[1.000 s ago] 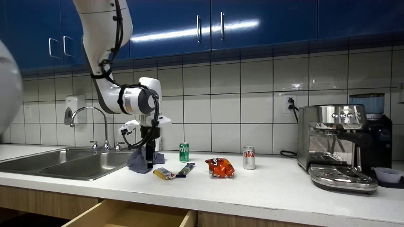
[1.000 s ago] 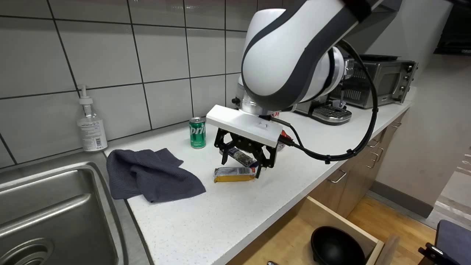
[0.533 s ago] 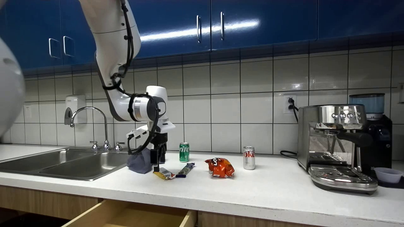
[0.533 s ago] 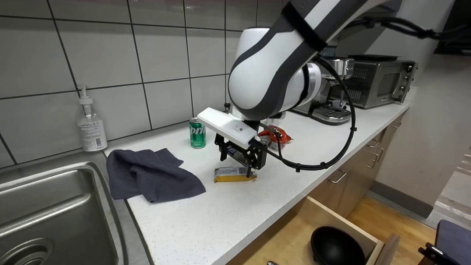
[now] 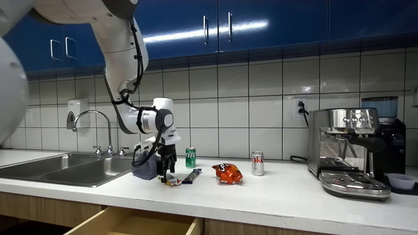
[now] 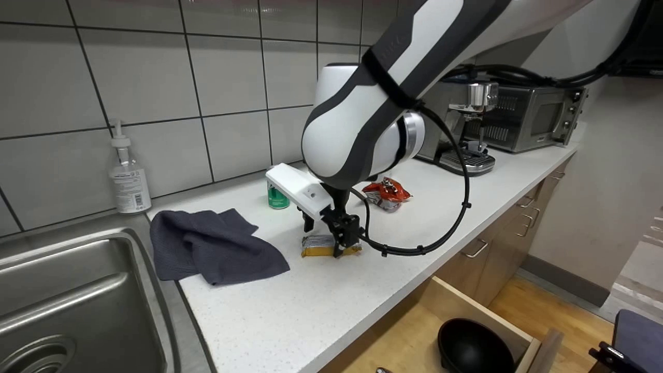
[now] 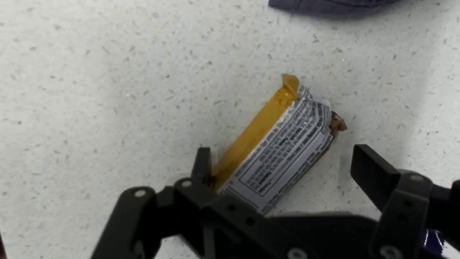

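Observation:
Over the yellow and silver snack bar point(image 7: 284, 154) my gripper point(image 7: 282, 158) stands wide open, low above the counter. The bar lies diagonally between the spread fingers in the wrist view, its near end hidden behind the left one. That finger is very close to the wrapper; whether it touches I cannot tell. A gap separates the right finger from the bar. Both exterior views show the gripper point(image 6: 323, 241) at the bar, partly covering it. A dark blue wrapped bar point(image 5: 192, 176) lies beside it. Behind stands a green Sprite can point(image 5: 190, 157), partly covered by the gripper mount in an exterior view.
A grey-blue towel point(image 6: 212, 248) lies between the bar and the steel sink point(image 6: 93, 290). Farther along are a red chip bag point(image 5: 228, 173), a silver Coke can point(image 5: 258, 164) and an espresso machine point(image 5: 343, 147). Below the counter edge, an open drawer point(image 6: 409, 331) contains a black bowl point(image 6: 474, 347).
My gripper has come down toward the counter and turned, moving from above and beside the yellow bar to over it. Its jaws have stayed open. The objects lie where they were.

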`<state>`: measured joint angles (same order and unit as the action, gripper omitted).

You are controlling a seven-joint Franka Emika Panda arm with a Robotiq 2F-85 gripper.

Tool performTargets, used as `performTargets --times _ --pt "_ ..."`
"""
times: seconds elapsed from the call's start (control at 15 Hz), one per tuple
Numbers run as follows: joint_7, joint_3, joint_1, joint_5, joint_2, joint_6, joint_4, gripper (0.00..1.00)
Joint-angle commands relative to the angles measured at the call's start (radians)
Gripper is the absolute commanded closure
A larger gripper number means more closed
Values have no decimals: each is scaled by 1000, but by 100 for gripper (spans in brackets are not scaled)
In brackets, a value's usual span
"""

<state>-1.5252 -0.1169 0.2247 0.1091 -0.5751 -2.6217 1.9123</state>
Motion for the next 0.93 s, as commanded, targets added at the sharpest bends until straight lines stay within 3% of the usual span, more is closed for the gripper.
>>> performTargets --times 0.0,0.07,0.13,0.27,0.67,0.87 --pt "-60 -13 9 -19 -38 40 -65 0" --pt "-64 -14 8 -18 -42 38 -68 3" --pt "-68 -15 8 -19 -45 34 -71 26" --pt "-74 -15 7 -18 -48 31 -74 31" --pt "-79 -17 5 -20 -34 28 -67 77" --pt "-77 -18 6 -21 -10 16 -51 83"
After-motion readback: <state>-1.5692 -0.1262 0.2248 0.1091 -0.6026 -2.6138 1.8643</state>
